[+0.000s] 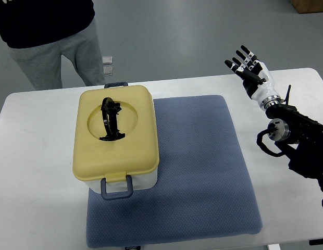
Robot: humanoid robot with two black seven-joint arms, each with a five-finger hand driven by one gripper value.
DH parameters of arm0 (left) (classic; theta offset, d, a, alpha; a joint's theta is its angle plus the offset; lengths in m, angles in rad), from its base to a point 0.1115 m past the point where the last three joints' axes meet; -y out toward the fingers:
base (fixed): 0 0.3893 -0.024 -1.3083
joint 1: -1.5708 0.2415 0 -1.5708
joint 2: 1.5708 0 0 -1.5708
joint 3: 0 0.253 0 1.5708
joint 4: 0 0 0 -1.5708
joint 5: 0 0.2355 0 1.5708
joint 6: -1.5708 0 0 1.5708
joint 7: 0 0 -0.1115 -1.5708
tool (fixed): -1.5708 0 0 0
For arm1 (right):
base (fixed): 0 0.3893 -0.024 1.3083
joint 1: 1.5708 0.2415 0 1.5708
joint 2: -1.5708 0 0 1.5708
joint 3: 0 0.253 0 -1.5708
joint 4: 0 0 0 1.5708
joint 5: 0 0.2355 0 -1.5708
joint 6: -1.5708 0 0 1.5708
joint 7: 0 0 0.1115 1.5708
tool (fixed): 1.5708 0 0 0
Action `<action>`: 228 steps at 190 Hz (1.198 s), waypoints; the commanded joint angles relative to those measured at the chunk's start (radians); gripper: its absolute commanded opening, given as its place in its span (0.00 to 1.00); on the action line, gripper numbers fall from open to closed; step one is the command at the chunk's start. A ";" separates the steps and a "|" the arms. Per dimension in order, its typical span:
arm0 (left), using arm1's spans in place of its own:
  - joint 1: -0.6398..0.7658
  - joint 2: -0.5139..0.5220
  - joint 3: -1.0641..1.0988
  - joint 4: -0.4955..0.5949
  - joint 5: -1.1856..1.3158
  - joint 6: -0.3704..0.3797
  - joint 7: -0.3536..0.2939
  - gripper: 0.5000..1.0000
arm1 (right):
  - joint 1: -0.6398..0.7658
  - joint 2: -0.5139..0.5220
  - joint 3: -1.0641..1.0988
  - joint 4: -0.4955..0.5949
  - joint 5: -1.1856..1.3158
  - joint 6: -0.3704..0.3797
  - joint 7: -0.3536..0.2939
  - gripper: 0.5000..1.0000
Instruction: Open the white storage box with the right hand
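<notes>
The storage box (115,138) has a white body and a cream-yellow lid with a black handle (110,119) lying in a round recess. Grey-blue latches sit at its near end (117,187) and far end (115,84). The lid is down. The box stands on the left part of a blue-grey mat (198,166). My right hand (250,70) is raised over the table's far right area, well to the right of the box, fingers spread and holding nothing. Its black forearm (299,138) enters from the right edge.
The white table (36,172) carries the mat. A person in grey trousers and a dark top (54,41) stands beyond the far left edge. A brown box corner (310,6) shows at the top right on the floor.
</notes>
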 commanded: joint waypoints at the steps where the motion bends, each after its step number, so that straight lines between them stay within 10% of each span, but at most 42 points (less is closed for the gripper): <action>1: 0.000 0.000 -0.002 0.001 -0.001 -0.001 0.000 1.00 | 0.000 0.000 0.000 0.000 0.000 0.001 0.000 0.85; 228: -0.009 0.000 -0.001 0.010 -0.001 0.003 0.000 1.00 | 0.023 -0.023 -0.004 0.006 -0.001 -0.001 0.000 0.85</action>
